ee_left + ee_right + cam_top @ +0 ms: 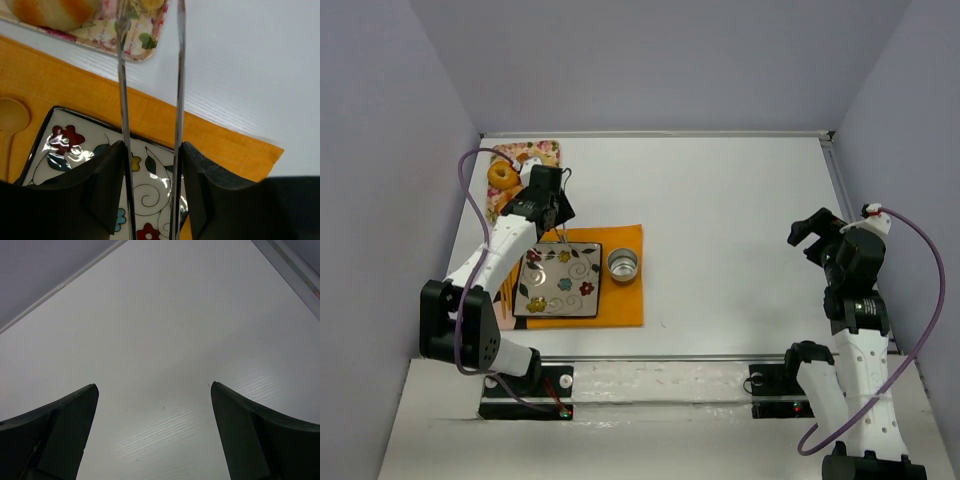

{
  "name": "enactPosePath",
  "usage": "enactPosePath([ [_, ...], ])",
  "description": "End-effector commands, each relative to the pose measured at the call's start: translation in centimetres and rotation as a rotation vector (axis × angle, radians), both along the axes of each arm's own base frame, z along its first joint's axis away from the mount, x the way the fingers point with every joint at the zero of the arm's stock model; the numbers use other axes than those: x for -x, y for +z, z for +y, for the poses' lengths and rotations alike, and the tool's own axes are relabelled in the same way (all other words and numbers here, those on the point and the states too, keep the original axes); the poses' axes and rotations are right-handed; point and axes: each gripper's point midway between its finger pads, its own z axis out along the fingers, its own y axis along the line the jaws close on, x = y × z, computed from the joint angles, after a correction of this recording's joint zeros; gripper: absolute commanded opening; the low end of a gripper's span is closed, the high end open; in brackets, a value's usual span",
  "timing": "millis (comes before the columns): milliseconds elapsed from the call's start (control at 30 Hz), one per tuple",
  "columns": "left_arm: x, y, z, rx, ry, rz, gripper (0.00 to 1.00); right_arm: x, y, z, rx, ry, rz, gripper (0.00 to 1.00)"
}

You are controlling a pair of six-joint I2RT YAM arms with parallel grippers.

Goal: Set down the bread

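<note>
Seen from above, the left gripper reaches out over the near edge of a floral tray, half open around a pair of metal tongs. In its wrist camera the two thin blades run straight out from between the black fingers, pressed against their inner faces. Beyond the fingertips, at the far end of the blades, lies the tray's rounded corner. A small pale yellow sliver there, sitting between the blade tips, appears to be the bread. Too little of it shows to tell whether the tongs touch it. Just left of the blades on the same tray sits a round bun striped pale and golden. A brown doughnut lies on the tray to the gripper's left in the overhead view. Directly beneath the gripper is a square flowered plate on an orange mat, with a wooden spoon beside the plate on the left and a small metal cup to its right. Well apart, the right gripper hangs with its fingers spread wide, holding nothing, over the bare white table.
</note>
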Motion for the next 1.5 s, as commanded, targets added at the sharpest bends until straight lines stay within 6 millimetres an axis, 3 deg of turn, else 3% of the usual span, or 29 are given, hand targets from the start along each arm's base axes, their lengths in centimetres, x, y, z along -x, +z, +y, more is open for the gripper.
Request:
enactPosePath([
  [0, -2.9, 2.4, -0.5, 0.015, -0.02, -0.078, 0.59, -0.3, 1.6, 0.0, 0.021, 0.009, -0.055, 1.0],
  [133, -3.8, 1.7, 0.2, -0.014, 0.005, -0.056, 0.59, -0.3, 1.6, -0.1, 0.024, 0.003, -0.056, 1.0],
  [233, -4.2, 0.9, 0.7, -0.024, 0.023, -0.038, 0.7, -0.3, 1.6, -0.1, 0.024, 0.0, -0.053, 1.0],
  [300, -4.5, 0.9, 0.6, -0.013, 0.018, -0.041, 0.72, -0.3, 1.6, -0.2, 0.021, -0.007, -0.053, 1.0],
  [633, -7.4, 0.0, 1.9, -0.034, 0.033, -0.026, 0.73, -0.3, 1.4, -0.4, 0.026, -0.015, -0.049, 1.0],
  [833, -9.2, -0.4, 2.2, -0.041, 0.027, -0.019, 0.69, -0.4, 1.4, -0.4, 0.025, -0.014, -0.048, 1.0],
  [967, -9.8, -0.6, 2.2, -0.046, 0.027, -0.011, 0.59, -0.4, 1.3, -0.4, 0.025, -0.014, -0.046, 1.0],
  [1133, -9.2, 0.5, 2.1, -0.03, 0.032, -0.028, 0.41, -0.5, 1.4, -0.3, 0.023, -0.011, -0.048, 1.0],
  [1267, -7.7, 1.6, 2.4, -0.01, 0.054, -0.056, 0.28, -0.6, 1.2, -0.2, 0.02, -0.007, -0.044, 1.0],
  [1300, -7.2, 2.8, 2.5, -0.003, 0.058, -0.082, 0.27, -0.6, 1.2, -0.2, 0.021, -0.005, -0.044, 1.0],
  [1400, -5.8, 3.3, 2.3, 0.037, 0.083, -0.098, 0.27, -0.6, 1.2, -0.2, 0.019, -0.004, -0.044, 1.0],
  [1433, -5.1, 4.6, 1.8, 0.067, 0.076, -0.13, 0.28, -0.6, 1.2, -0.2, 0.017, -0.003, -0.045, 1.0],
  [1467, -4.1, 3.8, 1.5, 0.079, 0.078, -0.115, 0.28, -0.6, 1.1, -0.1, 0.016, 0.0, -0.043, 1.0],
])
